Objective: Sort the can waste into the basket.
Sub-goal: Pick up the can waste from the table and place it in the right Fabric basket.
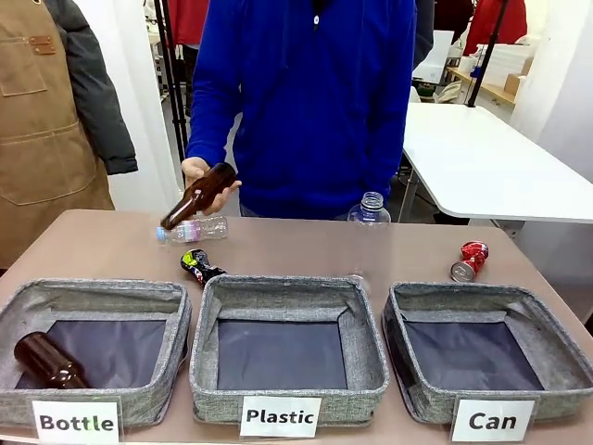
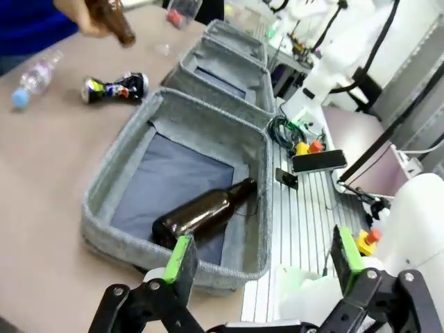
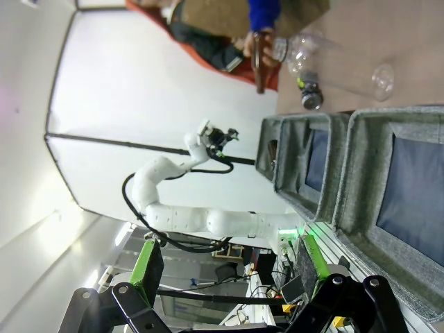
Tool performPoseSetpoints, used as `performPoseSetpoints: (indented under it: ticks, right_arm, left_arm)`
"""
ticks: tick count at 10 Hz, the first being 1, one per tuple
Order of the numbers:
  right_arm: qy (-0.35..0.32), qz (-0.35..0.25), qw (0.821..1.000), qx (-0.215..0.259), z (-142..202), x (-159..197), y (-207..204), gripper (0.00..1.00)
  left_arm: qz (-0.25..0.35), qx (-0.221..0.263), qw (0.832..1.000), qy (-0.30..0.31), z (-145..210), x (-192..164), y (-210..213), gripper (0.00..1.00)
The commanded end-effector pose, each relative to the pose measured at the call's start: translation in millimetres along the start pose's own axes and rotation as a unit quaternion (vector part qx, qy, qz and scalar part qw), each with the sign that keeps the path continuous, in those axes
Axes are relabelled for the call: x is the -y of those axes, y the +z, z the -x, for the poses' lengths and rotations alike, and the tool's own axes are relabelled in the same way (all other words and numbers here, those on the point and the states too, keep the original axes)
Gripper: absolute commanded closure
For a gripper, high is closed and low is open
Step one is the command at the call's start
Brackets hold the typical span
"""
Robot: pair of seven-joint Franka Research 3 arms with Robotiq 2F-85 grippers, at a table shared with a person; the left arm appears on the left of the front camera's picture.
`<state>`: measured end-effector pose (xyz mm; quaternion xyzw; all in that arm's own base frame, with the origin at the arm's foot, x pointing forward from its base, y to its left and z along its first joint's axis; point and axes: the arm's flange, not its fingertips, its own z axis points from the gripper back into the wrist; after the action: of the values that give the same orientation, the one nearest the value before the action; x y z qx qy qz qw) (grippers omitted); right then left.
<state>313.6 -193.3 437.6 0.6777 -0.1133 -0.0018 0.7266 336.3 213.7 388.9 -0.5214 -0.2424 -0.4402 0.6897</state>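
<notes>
three grey fabric baskets stand in a row along the near edge of the table [image 1: 111,243], labelled from the robot's left "bottle", "plastic" and "can". the can basket [image 1: 556,341] is the rightmost.

1. red can [image 1: 470,260]: lies on the table just beyond the far rim of the can basket, silver end toward the camera, outside the basket.
2. black can [image 1: 199,266]: lies on the table just beyond the far left corner of the plastic basket [image 1: 366,343], well apart from the can basket.
3. left gripper [image 2: 263,260]: jaws spread wide, nothing between the green pads; it hangs off to the left of the bottle basket [image 2: 104,201], in which one brown bottle [image 2: 205,214] lies on its side.
4. right gripper [image 3: 227,267]: jaws spread wide, nothing held; it sits off the near edge of the table.
5. person's hand [image 1: 196,172]: holds a second brown bottle [image 1: 202,193], tilted neck down, over the far side of the table.
6. clear plastic bottles: one lying bottle [image 1: 195,230] rests just below that hand; one upright bottle [image 1: 369,219] stands beyond the plastic basket.
</notes>
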Motion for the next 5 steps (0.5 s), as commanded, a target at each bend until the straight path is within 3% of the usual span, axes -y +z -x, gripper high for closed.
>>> performPoseSetpoints:
  ticks: [1,3,5]
  right_arm:
    - [0.012,0.0,1.0,-0.006,2.0,-1.2,2.1,0.0]
    - [0.012,0.0,1.0,-0.006,2.0,-1.2,2.1,0.0]
    - [0.012,0.0,1.0,-0.006,2.0,-1.2,2.1,0.0]
  left_arm:
    - [-0.014,-0.052,0.999,0.008,-60.4,4.0,-28.4,0.0]
    - [-0.026,-0.129,0.991,0.005,-110.1,0.6,-46.2,0.0]
    - [-0.022,-0.124,0.99,0.058,-96.9,-4.7,-16.1,0.0]
